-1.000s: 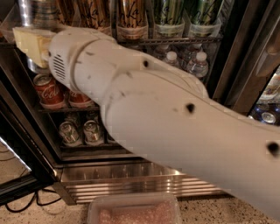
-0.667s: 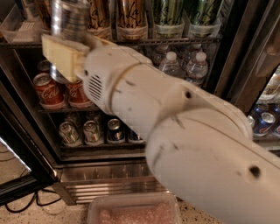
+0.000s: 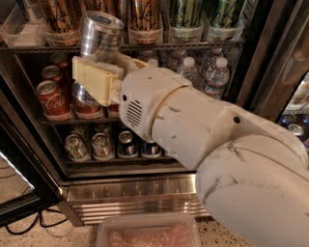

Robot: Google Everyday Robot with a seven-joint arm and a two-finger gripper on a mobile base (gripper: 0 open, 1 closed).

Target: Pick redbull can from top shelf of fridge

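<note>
cola cans point(image 3: 49, 98): upright on the lower rack, at 8 o'clock from my pincer; not what I want.
redbull can point(image 3: 100, 34): slightly tilted, in front of the shelf rail rather than behind it. I judge that it is already out of its row.
pincer point(image 3: 107, 67): clamped on the redbull can's lower body with a cream pad on each side. The can rises from it towards 12 o'clock.
top shelf point(image 3: 193, 45): at 3 o'clock from the can; its clear trays keep the gold cans point(image 3: 144, 14) and green cans point(image 3: 185, 13) in lanes.
fridge point(image 3: 135, 195): its ribbed steel base lies at 6 o'clock, below my arm.
</note>
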